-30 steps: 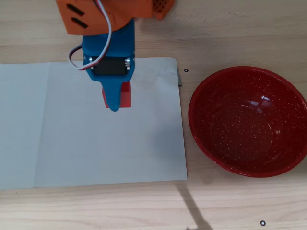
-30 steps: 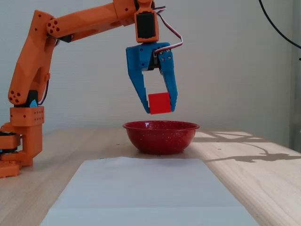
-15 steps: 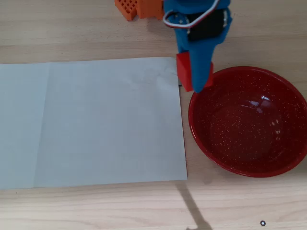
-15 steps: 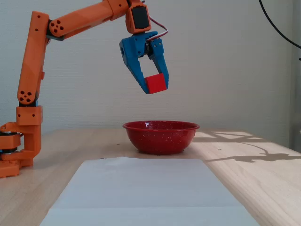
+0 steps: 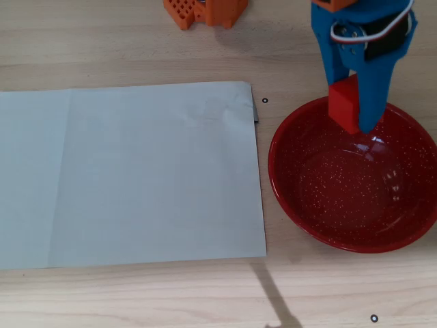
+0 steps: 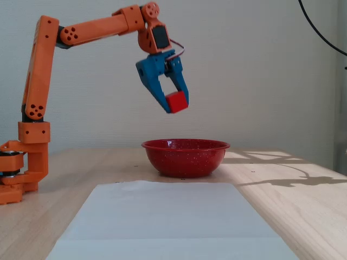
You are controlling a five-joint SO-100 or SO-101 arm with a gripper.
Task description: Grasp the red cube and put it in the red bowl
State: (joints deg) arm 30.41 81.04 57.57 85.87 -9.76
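The red cube (image 5: 343, 104) (image 6: 177, 102) hangs in the air, pinched between the blue fingers of my gripper (image 5: 355, 117) (image 6: 176, 104), which is shut on it. In the overhead view the cube is over the top rim of the red bowl (image 5: 355, 225), just inside its upper edge. The fixed view shows the cube well above the red bowl (image 6: 185, 157), over its left half. The speckled bowl rests on the wooden table and holds nothing.
A large white paper sheet (image 5: 130, 174) (image 6: 162, 222) lies left of the bowl in the overhead view. The orange arm base (image 6: 21, 168) stands at the left of the fixed view, and an orange part (image 5: 203, 11) shows at the overhead view's top edge.
The gripper carried the cube from over the paper sheet rightward to over the bowl's rim, and lifted it higher above the table. It stayed shut on the cube.
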